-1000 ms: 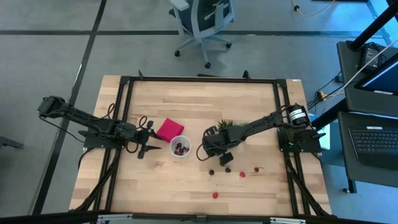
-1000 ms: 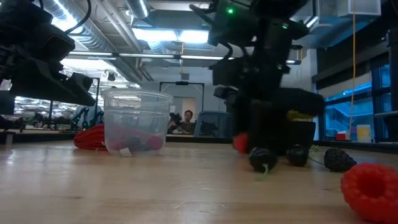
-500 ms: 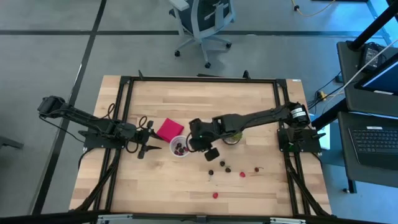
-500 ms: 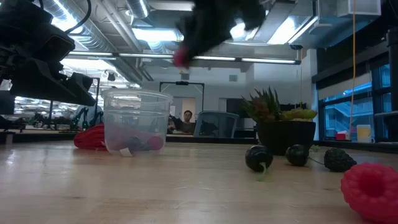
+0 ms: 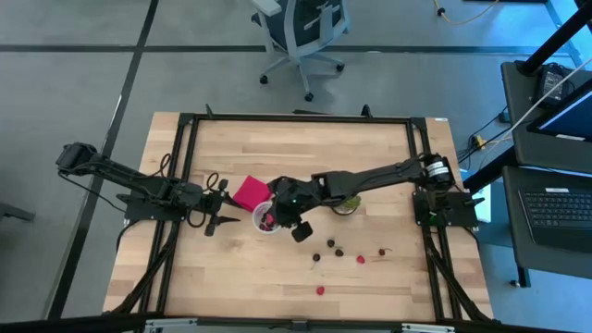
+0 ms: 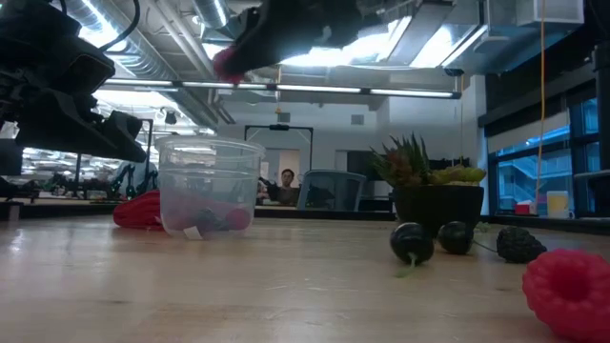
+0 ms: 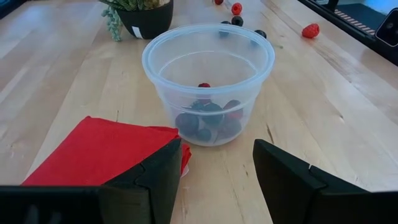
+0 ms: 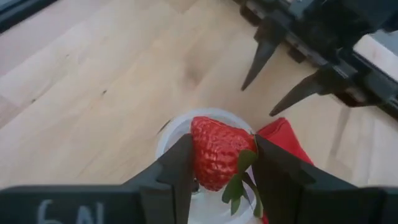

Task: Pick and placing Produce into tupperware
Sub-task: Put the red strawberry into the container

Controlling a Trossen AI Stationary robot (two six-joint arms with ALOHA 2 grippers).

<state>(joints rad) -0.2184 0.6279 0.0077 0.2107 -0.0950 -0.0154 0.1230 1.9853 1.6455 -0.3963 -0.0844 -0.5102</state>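
Wooden table [image 5: 370, 157] carries the tupperware [image 5: 268, 218], and the right end effector [image 8: 217, 163] hangs directly over it, clamped on a red strawberry [image 8: 216, 149]. Left end effector [image 7: 214, 171] waits just beside the tupperware, fingers spread and empty. More produce lies inside the tupperware [image 7: 208, 118] and scattered beyond it [image 5: 331, 248].

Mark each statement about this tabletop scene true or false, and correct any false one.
1. The right gripper holds a strawberry above the tupperware. True.
2. The tupperware is empty. False: several dark and red fruits lie in it.
3. The left gripper has its fingers open, beside the red square cloth. True.
4. The potted plant lies tipped over. False: it stands upright.
5. No produce remains on the table. False: several pieces lie loose there.
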